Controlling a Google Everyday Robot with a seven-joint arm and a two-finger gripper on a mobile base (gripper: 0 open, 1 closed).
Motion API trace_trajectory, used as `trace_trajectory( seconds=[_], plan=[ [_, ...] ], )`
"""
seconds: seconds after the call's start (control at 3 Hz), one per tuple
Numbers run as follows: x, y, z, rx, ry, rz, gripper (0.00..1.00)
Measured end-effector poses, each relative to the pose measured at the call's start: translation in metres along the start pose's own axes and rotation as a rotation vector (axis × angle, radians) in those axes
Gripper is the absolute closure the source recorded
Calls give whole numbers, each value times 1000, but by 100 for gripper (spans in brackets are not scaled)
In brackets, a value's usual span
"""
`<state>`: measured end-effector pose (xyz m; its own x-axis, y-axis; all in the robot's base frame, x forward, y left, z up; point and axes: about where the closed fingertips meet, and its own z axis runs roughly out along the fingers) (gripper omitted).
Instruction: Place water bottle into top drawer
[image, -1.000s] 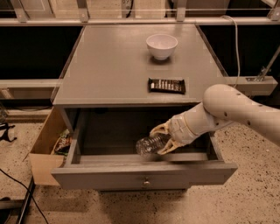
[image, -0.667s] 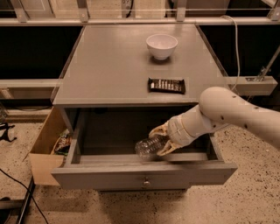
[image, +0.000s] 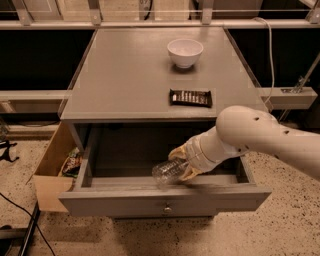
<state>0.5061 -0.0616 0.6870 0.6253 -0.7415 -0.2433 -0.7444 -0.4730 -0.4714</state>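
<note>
Jaws closed on the water bottle (image: 167, 173), one pale finger above it and one below, as far as we can make out. We note the gripper (image: 181, 164) sits inside the open top drawer (image: 125, 204), right of centre, low and close behind the front panel. The bottle lies roughly on its side, its free end pointing left and toward the front. We cannot tell whether it touches the drawer floor. The white arm (image: 260, 137) comes in from the right, over the drawer's right edge.

The drawer is pulled well out, and its knob (image: 167, 208) is at the middle of the front panel. On the cabinet top (image: 120, 75) we log a white bowl (image: 185, 51) toward the back and a candy bar (image: 190, 97) near the front edge, well apart from each other. A cardboard box (image: 49, 167) stands on the floor just left of the drawer, with a snack packet (image: 73, 162) inside it.
</note>
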Motion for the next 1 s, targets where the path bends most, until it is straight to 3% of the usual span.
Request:
trace_trajectory(
  seconds=[0.33, 1.0],
  plan=[
    [2, -1, 2, -7, 64, -3, 100],
    [25, -5, 16, -8, 104, 28, 100]
  ],
)
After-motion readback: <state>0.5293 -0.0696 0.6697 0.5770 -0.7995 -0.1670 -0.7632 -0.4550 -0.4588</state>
